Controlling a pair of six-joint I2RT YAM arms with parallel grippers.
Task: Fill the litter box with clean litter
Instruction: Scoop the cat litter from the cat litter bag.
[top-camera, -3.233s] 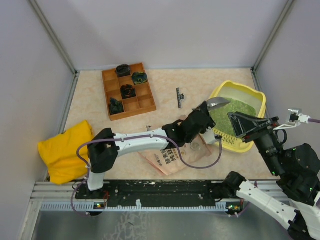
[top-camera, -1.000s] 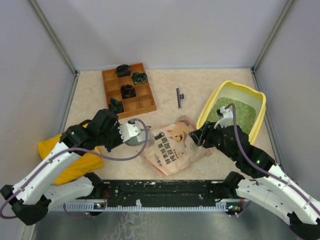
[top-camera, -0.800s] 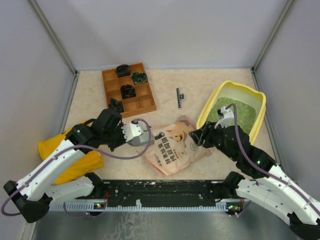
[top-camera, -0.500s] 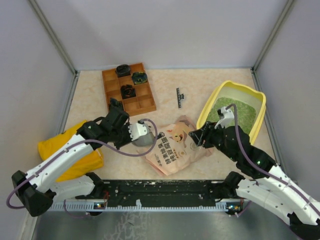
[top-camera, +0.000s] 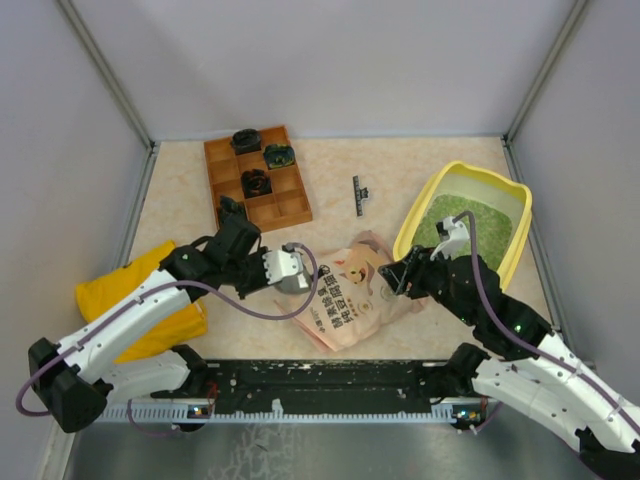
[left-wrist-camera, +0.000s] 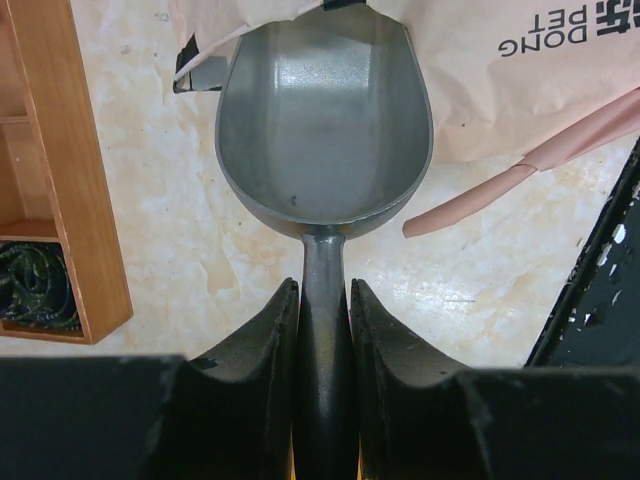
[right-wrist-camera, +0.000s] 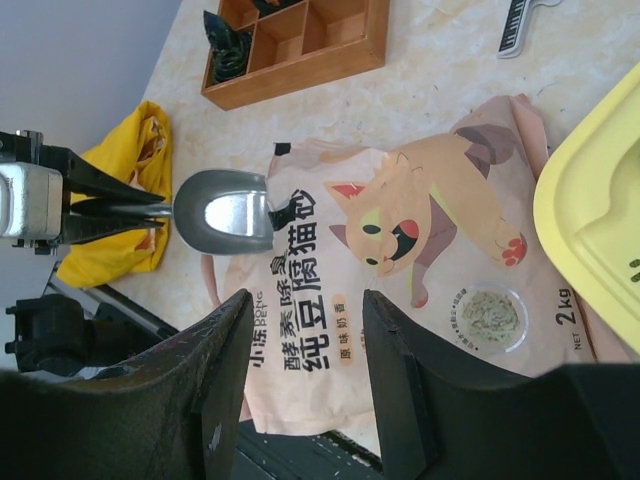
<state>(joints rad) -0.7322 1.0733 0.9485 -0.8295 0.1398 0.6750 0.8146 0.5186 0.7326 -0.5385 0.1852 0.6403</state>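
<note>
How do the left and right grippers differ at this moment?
The left gripper is clamped on the handle of the grey scoop, whose bowl looks empty; the right gripper holds nothing. The left's jaws stand narrow around that handle, while the right's stand about half open. The left sits at the edge of the pink pouch, the right above its printed face. Both are close to the pouch.

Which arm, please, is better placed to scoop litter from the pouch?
Left: the left pincer grips the scoop, whose empty bowl sits at the pouch's top edge; the right pincer hangs open above the pouch.
</note>
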